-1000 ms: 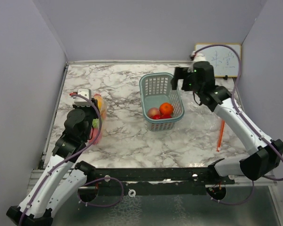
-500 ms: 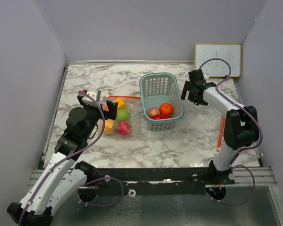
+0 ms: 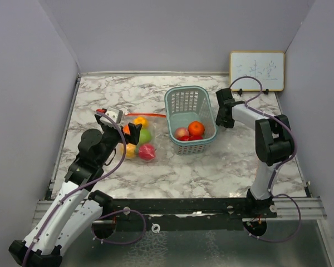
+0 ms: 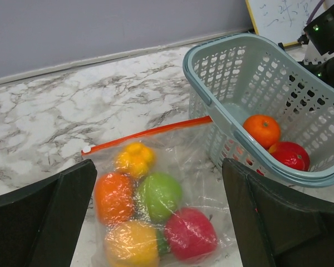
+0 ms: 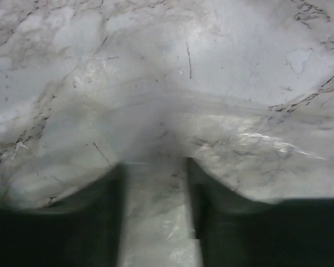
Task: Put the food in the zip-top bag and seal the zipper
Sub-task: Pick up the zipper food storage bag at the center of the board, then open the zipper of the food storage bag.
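The zip-top bag (image 4: pixel 172 167) lies flat on the marble, left of the basket, with several pieces of food inside: a green one (image 4: pixel 160 194), a red one (image 4: pixel 190 233), an orange one (image 4: pixel 114 194) and yellow ones. The zipper (image 4: pixel 150 133) runs straight along the bag's far edge (image 3: pixel 146 115). My left gripper (image 4: pixel 158 164) hangs open well above the bag (image 3: pixel 128 132) and holds nothing. More food, an orange piece (image 4: pixel 261 129) and a red piece (image 4: pixel 289 154), sits in the basket. My right gripper (image 5: pixel 155 167) points down at the table right of the basket (image 3: pixel 222 117), with a narrow gap between its jaws.
The teal mesh basket (image 3: pixel 185 100) stands mid-table between the two grippers. A whiteboard (image 3: pixel 257 71) leans on the back wall at the right. In the right wrist view, crinkled clear film (image 5: pixel 256 139) lies on the marble under the gripper. Grey walls close three sides.
My left gripper has opened and moved to the right, leaving the bag flat on the table. The right arm has folded in and dropped beside the basket, and its jaws have narrowed.
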Controlling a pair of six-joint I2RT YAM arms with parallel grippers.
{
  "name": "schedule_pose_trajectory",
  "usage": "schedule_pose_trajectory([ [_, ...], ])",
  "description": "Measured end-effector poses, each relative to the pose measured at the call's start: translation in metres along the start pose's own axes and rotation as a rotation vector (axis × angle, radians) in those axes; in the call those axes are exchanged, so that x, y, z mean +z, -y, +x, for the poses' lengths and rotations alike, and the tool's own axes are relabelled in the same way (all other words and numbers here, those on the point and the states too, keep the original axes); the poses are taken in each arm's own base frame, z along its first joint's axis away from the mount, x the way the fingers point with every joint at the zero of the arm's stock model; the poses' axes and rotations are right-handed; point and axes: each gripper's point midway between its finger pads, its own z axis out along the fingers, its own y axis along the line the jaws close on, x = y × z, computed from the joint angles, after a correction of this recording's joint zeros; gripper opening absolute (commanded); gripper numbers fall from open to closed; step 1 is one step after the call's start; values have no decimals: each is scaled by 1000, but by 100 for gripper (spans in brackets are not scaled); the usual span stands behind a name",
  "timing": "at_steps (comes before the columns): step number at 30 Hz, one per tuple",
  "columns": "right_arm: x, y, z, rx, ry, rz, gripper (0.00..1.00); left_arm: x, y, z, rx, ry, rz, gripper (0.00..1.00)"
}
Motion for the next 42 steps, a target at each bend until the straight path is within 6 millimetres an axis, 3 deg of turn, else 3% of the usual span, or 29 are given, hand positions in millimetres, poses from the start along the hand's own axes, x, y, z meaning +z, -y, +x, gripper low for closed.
schedule_pose_trajectory([
  [4,0,3,2,11,10,10,2,0,0,0,0,0,0,89],
  [7,-11,11,2,15,27,17,1,2,0,2,-7,-15,-1,69],
  [9,-27,14,-5,28,60,2,1,3,1,2,-12,-25,-2,55],
  [11,-55,15,-21,41,127,-43,1,5,2,1,-29,-32,-2,52],
  [15,-150,11,-76,85,358,-234,1,6,7,-4,-70,-29,18,56],
  [19,-248,-1,-120,81,576,-472,1,9,17,-7,-122,-32,60,85],
  [21,-301,-10,-130,56,679,-634,1,13,23,-9,-157,-31,85,98],
  [22,-324,-14,-131,40,721,-705,1,15,26,-10,-171,-29,97,99],
  [27,-444,-37,-117,-121,899,-1145,1,21,39,-19,-252,-5,158,99],
  [30,-496,-44,-97,-231,946,-1379,1,22,46,-32,-286,52,193,99],
  [35,-556,-45,-53,-408,942,-1743,1,22,46,-36,-317,153,209,96],
  [42,-600,-25,-11,-615,916,-1966,1,32,42,-17,-388,262,211,90],
])
